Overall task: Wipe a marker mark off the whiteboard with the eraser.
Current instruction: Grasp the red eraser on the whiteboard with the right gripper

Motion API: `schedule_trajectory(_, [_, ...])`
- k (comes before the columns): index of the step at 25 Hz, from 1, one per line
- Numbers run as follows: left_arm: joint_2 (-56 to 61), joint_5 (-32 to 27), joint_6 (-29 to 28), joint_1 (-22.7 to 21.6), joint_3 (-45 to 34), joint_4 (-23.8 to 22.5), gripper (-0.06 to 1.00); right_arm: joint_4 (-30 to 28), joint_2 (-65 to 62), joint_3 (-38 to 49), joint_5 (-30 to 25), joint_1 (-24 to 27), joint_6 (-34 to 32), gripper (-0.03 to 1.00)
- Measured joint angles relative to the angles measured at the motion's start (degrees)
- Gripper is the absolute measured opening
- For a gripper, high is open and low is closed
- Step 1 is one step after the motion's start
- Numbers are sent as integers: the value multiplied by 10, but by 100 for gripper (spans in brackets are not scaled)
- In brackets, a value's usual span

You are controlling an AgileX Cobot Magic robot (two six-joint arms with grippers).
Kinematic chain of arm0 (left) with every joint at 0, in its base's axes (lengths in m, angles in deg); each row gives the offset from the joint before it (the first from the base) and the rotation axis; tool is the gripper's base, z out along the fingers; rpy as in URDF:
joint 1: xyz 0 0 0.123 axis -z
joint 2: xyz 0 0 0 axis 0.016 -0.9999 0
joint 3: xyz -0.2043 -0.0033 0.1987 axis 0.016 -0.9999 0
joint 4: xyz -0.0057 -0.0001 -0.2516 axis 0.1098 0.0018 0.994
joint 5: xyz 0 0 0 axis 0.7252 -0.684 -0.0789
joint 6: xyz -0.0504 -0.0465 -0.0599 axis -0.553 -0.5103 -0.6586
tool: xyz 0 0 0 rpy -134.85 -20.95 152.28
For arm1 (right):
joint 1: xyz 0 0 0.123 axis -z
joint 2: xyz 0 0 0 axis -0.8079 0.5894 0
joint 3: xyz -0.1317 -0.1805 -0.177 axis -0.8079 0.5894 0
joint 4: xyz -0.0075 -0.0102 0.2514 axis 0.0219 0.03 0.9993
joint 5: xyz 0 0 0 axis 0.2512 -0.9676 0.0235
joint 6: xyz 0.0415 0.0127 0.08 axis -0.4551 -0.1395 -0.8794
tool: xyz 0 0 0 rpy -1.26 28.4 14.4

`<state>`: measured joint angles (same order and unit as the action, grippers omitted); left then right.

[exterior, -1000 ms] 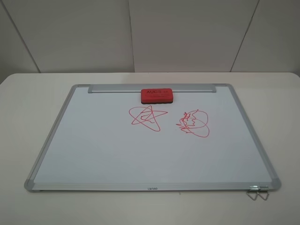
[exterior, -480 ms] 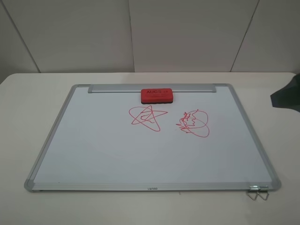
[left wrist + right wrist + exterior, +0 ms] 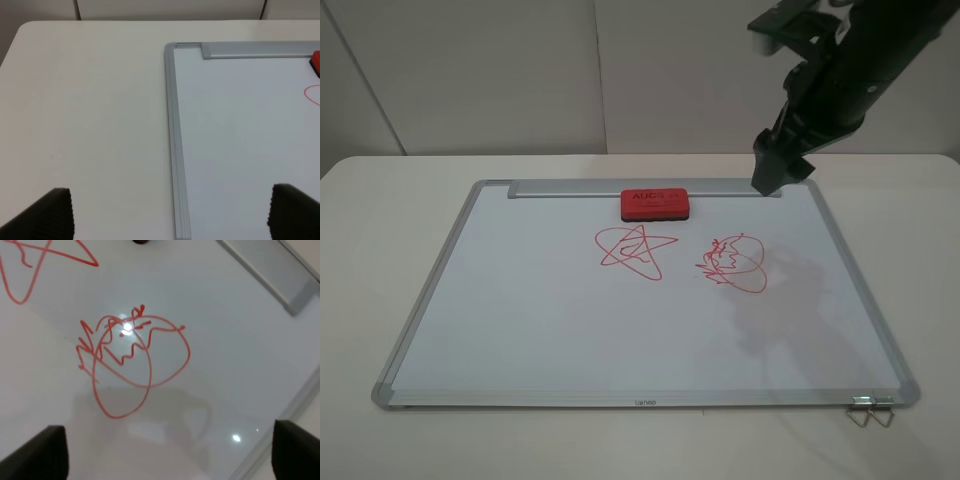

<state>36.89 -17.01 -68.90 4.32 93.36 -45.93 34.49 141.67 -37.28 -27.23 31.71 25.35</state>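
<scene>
The whiteboard (image 3: 570,320) lies flat on the table. On it, the red star-shaped marker mark (image 3: 635,250) sits just in front of the red eraser (image 3: 656,204), which rests against the tray strip (image 3: 570,188) at the far edge. My right gripper (image 3: 772,168) hangs open above the board's far right part, well clear of the eraser. In the right wrist view the gripper (image 3: 172,452) looks down on the oval scribble (image 3: 132,360), with part of the star (image 3: 30,265) at the edge. My left gripper (image 3: 170,215) is open off the board, facing its left frame; an eraser corner (image 3: 316,62) shows.
A rounder red scribble of ovals (image 3: 733,263) lies right of the star. Two metal clips (image 3: 870,410) stick out at the board's near right corner. The white table (image 3: 380,220) surrounds the board, and a wall stands behind. The right arm's shadow falls on the board's right half.
The right arm has swung in from the right edge and now hangs above the board's far right part. The eraser and both marks have not moved.
</scene>
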Motion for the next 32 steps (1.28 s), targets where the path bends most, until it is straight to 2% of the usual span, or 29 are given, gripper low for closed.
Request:
schedule_trajectory(2, [0,0,0,0,0,0,77,4,60,-65,-19,-10,59,72])
schedule_trajectory(6, [0,0,0,0,0,0,77,45,167,-196,-43,-14,134,72])
schedule_trajectory(11, [0,0,0,0,0,0,77,104,258,-304,-72,-14,234,68])
schedule_trajectory(15, [0,0,0,0,0,0,77,111,296,-337,-77,-14,280,67])
schedule_trajectory(22, [0,0,0,0,0,0,77,106,341,-347,-42,-25,348,67])
schedule_trajectory(32, [0,0,0,0,0,0,77,93,416,-424,-48,-52,355,65])
